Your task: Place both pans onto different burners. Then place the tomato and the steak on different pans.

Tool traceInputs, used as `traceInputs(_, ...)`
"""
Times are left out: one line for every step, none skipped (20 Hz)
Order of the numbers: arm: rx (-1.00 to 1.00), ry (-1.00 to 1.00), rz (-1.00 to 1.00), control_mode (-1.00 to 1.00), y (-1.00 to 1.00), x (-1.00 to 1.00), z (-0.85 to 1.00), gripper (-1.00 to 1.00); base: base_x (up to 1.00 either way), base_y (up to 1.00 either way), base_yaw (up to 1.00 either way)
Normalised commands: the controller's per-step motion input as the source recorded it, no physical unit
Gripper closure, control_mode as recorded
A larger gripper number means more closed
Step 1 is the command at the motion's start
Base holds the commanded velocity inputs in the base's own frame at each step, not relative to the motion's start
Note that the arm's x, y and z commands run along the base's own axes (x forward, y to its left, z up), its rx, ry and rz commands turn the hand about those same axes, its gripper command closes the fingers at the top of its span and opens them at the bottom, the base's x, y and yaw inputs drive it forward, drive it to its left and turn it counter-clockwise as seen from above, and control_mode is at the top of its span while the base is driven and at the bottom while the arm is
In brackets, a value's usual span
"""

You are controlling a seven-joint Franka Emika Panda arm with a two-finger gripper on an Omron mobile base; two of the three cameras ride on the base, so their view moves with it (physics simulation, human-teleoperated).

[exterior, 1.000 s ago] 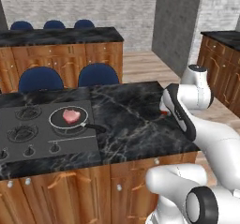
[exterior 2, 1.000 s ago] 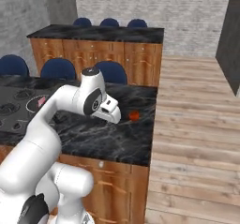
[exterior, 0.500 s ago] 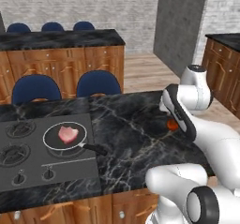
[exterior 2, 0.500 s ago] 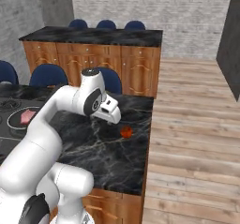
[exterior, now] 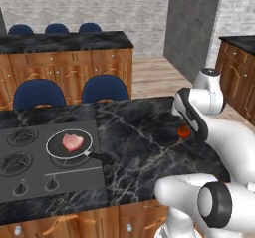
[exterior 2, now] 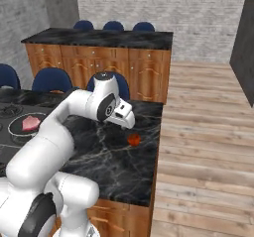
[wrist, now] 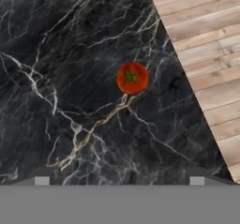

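1. Going after the tomato (wrist: 132, 78) looks like the step in hand — the steak (exterior: 72, 142) already lies in the black skillet (exterior: 60, 150), which sits on a burner of the cooktop (exterior: 30, 182) at the left of the table (exterior: 139, 147).
2. The tomato sits bare on the dark marble near the table's right edge, well apart from the cooktop, with the wooden floor (exterior 2: 208, 132) just past that edge.
3. The hand (wrist: 119, 180) hangs short of the tomato with its fingers spread wide, holding nothing — both tips peek up at the bottom of the hand view, the tomato ahead between them.
4. Next move probably calls for shifting ahead and then dropping down so the fingers straddle the tomato, then closing gently — it's round and could roll off.
5. The second pan can't be made out here, so where the tomato should land is unclear.
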Motion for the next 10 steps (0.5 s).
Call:
traceInputs(0.0, 0.0, 0.0, -1.0, -0.38, 0.68, -0.24, -1.0, 0.0, 0.0, 0.0)
traceInputs(0.0, 0.0, 0.0, -1.0, -0.31, 0.63, -0.29, -1.0, 0.0, 0.0, 0.0)
traceInputs(0.0, 0.0, 0.0, -1.0, -0.24, 0.59, -0.34, -1.0, 0.0, 0.0, 0.0)
traceInputs(0.0, 0.0, 0.0, -1.0, -0.17, 0.56, -0.36, -1.0, 0.0, 0.0, 0.0)
traceInputs(0.0, 0.0, 0.0, -1.0, -0.14, 0.56, -0.31, -1.0, 0.0, 0.0, 0.0)
traceInputs(0.0, 0.0, 0.0, -1.0, -0.11, 0.49, -0.31, -1.0, 0.0, 0.0, 0.0)
traceInputs(0.0, 0.0, 0.0, -1.0, -0.06, 0.36, -0.36, -1.0, 0.0, 0.0, 0.0)
traceInputs(0.0, 0.0, 0.0, -1.0, -0.12, 0.27, -0.36, -1.0, 0.0, 0.0, 0.0)
traceInputs(0.0, 0.0, 0.0, -1.0, -0.14, 0.27, -0.37, -1.0, 0.0, 0.0, 0.0)
traceInputs(0.0, 0.0, 0.0, -1.0, -0.11, 0.3, -0.36, -1.0, 0.0, 0.0, 0.0)
